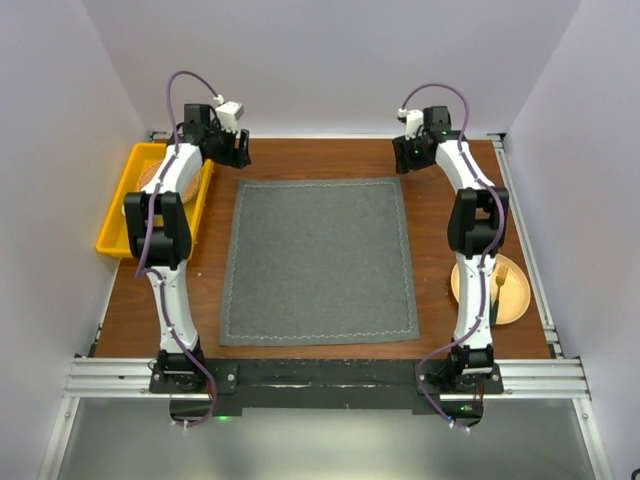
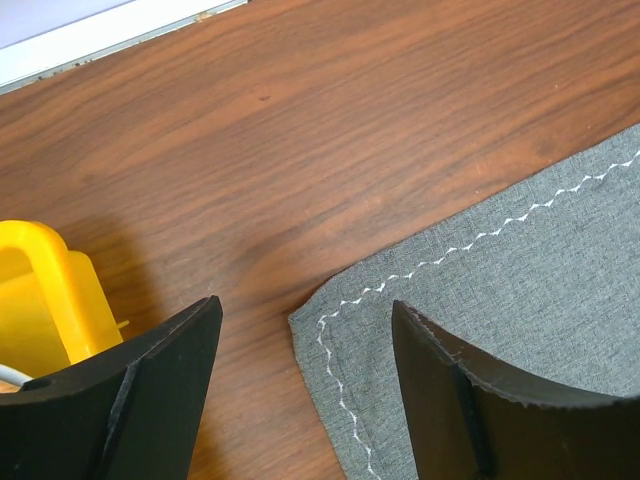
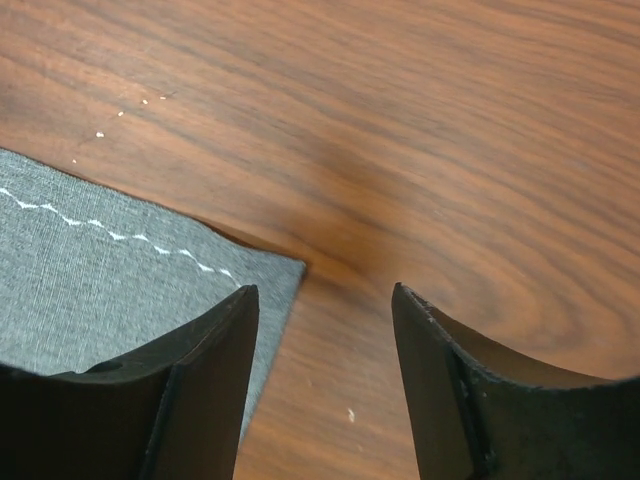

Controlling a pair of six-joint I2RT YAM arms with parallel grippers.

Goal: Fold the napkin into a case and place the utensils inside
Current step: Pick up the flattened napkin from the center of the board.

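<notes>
The dark grey napkin (image 1: 318,260) lies flat and unfolded in the middle of the table. My left gripper (image 1: 241,153) hovers open over its far left corner. In the left wrist view the corner (image 2: 450,300) lies between the open gripper's (image 2: 306,304) fingers. My right gripper (image 1: 406,153) is open at the far right corner. In the right wrist view that corner (image 3: 110,275) lies just right of the left finger's tip, with bare wood from there to the right tip. A copper utensil (image 1: 499,281) lies on the plate, partly hidden by the right arm.
A yellow bin (image 1: 118,220) stands at the left table edge, with its handle in the left wrist view (image 2: 45,280). A round yellow-orange plate (image 1: 516,296) sits at the right. White walls enclose the table on three sides.
</notes>
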